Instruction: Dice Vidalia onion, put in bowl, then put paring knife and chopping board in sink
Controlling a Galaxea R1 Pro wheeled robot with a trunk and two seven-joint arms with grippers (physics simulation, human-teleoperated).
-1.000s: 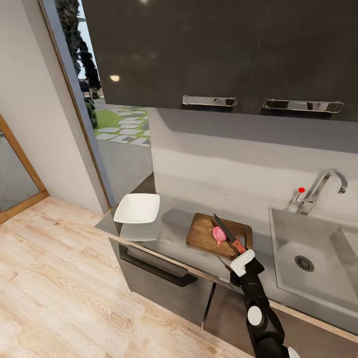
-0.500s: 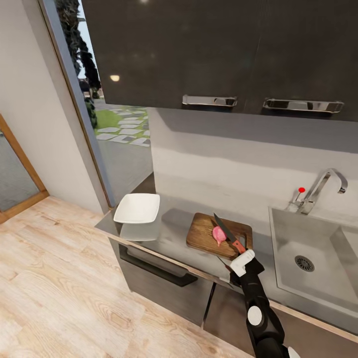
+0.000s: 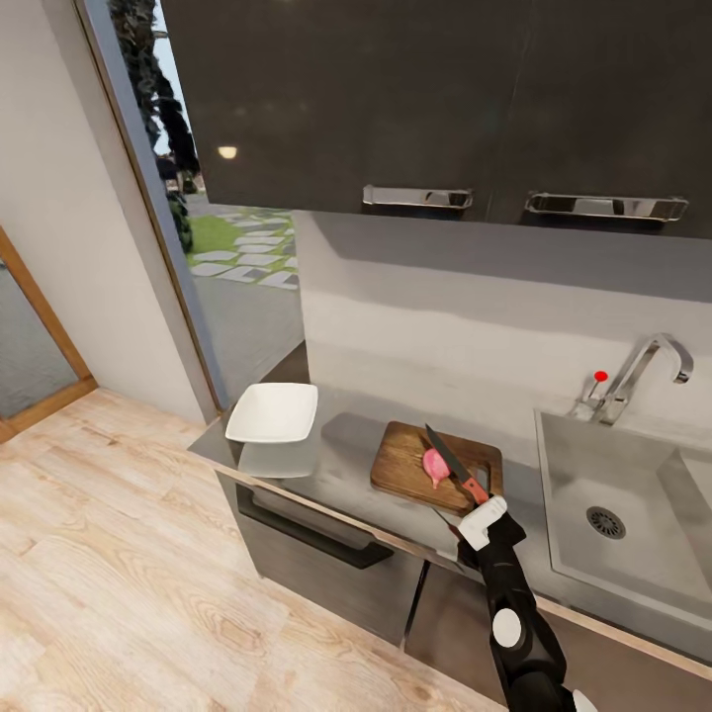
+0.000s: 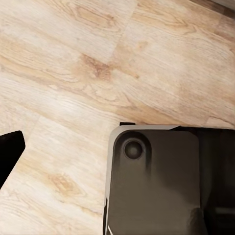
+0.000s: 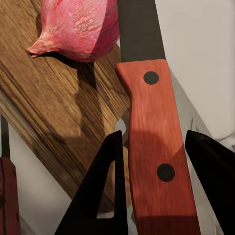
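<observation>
Now the right gripper's point(image 5: 154, 188) jaws straddle the paring knife's point(image 5: 156, 147) red handle, spread, poised to pinch it beside the Vidalia onion point(image 5: 81, 27) on the chopping board point(image 5: 54, 103).

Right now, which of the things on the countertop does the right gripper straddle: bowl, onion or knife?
The paring knife: its red handle lies between the right gripper fingers. The onion sits just beyond; the bowl is far left.

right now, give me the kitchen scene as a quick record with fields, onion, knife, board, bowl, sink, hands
onion: pink piece lying on the chopping board, beside the knife blade
paring knife: red handle, blade over the board, handle between the right hand's fingers
right hand: straddling the handle, fingers on either side; contact cannot be told
bowl: white, on the countertop left of the board
sink: right of the board, basin holds nothing visible
left hand: dark fingertip over the wooden floor; open or shut cannot be told
</observation>
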